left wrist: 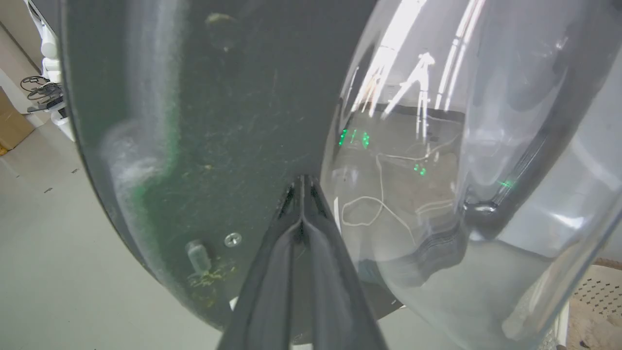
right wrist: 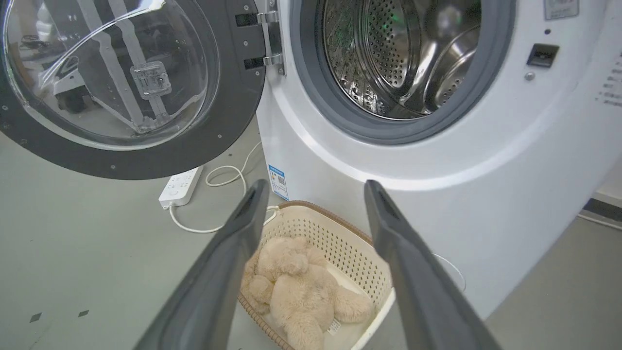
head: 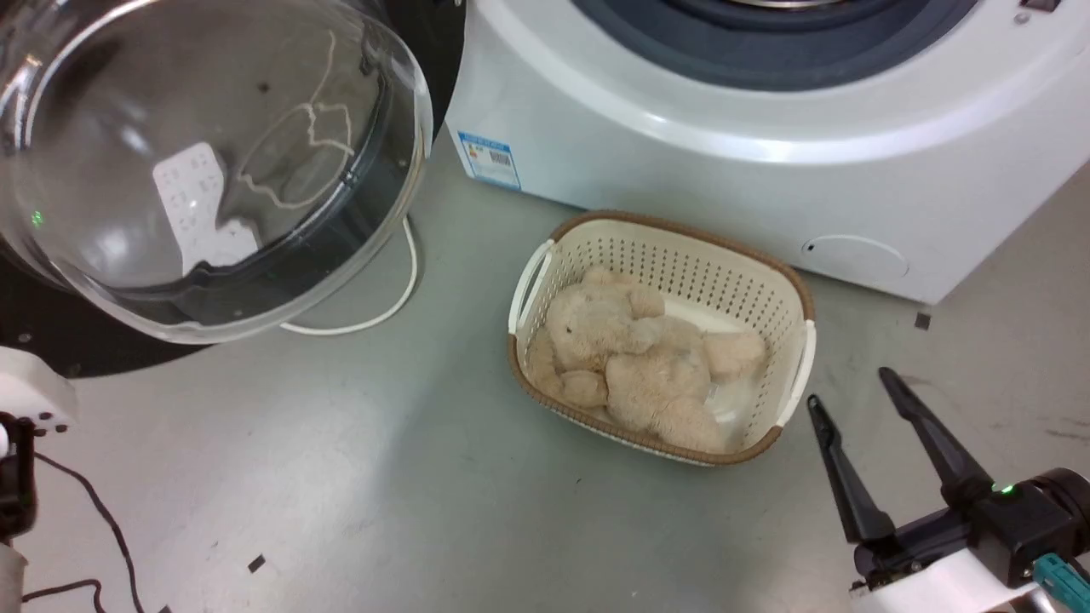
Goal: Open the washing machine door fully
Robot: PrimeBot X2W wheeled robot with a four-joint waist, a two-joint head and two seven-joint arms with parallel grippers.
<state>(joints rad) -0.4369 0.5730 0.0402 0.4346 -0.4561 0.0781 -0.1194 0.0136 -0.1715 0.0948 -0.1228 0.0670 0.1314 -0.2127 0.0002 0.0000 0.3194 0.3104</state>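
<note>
Your left gripper (left wrist: pixel 302 184) has its fingers pressed together, tips at the black inner ring of the washing machine door (left wrist: pixel 218 112), just beside its glass bowl (left wrist: pixel 461 146). The door stands swung wide to the left of the steel drum (right wrist: pixel 398 53). Your right gripper (head: pixel 850 387) hangs spread open above the floor (head: pixel 383 477), near the basket (head: pixel 788 289) holding a plush bear (head: pixel 630 358).
</note>
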